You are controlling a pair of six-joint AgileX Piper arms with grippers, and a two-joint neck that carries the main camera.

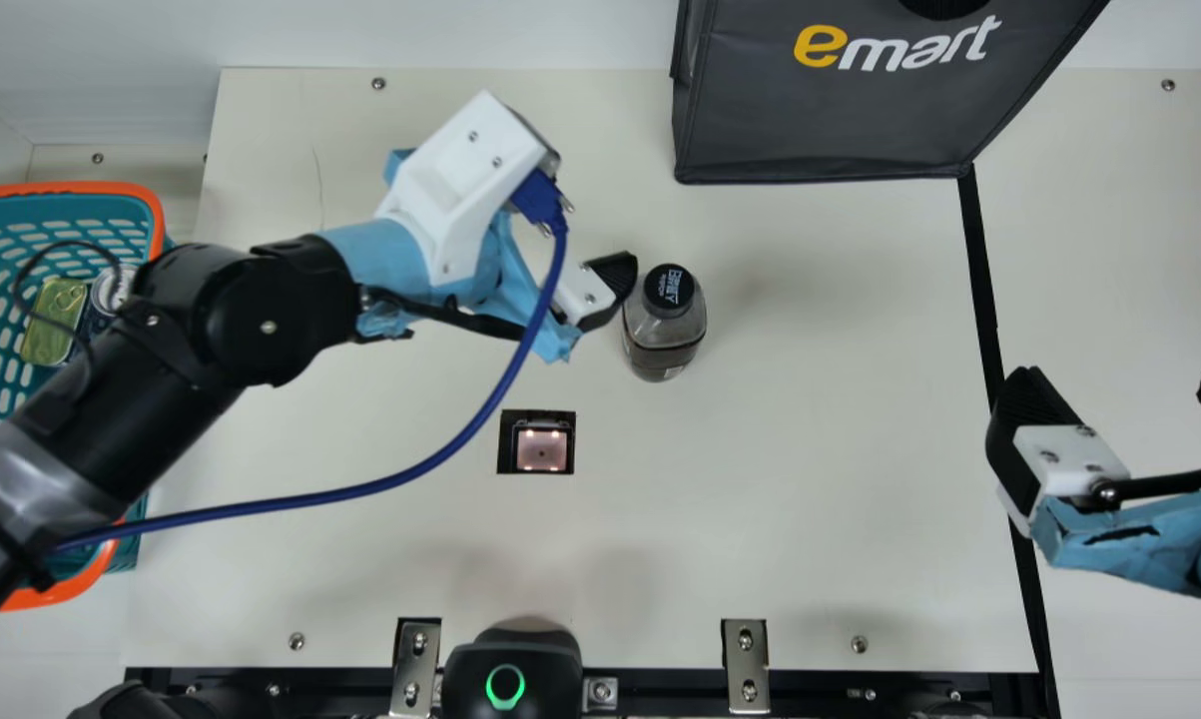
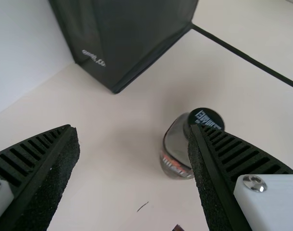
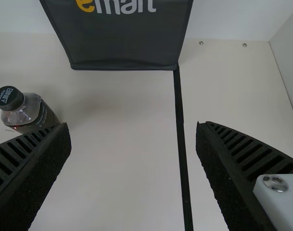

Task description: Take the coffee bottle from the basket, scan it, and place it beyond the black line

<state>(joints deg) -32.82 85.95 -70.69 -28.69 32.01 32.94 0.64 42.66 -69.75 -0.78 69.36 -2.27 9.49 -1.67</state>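
Gaping at the main view's centre, my left hand (image 1: 602,289) hovers just beside the coffee bottle (image 1: 664,330), my right hand (image 1: 1124,395) spread at far right.

Upright coffee bottle (image 1: 663,332) on table (image 1: 820,419).

Worktop (image 1: 810,449): plain cream. Coffee bottle (image 1: 665,335): clear upper wall, dark lower body, black cap with white lettering. Left of the bottle, the basket (image 1: 61,188) is teal, slot-patterned, with an orange rim. Right of it runs the black line (image 1: 981,265). Beyond it, the bag (image 1: 830,120) is dark grey, lettered yellow and white.
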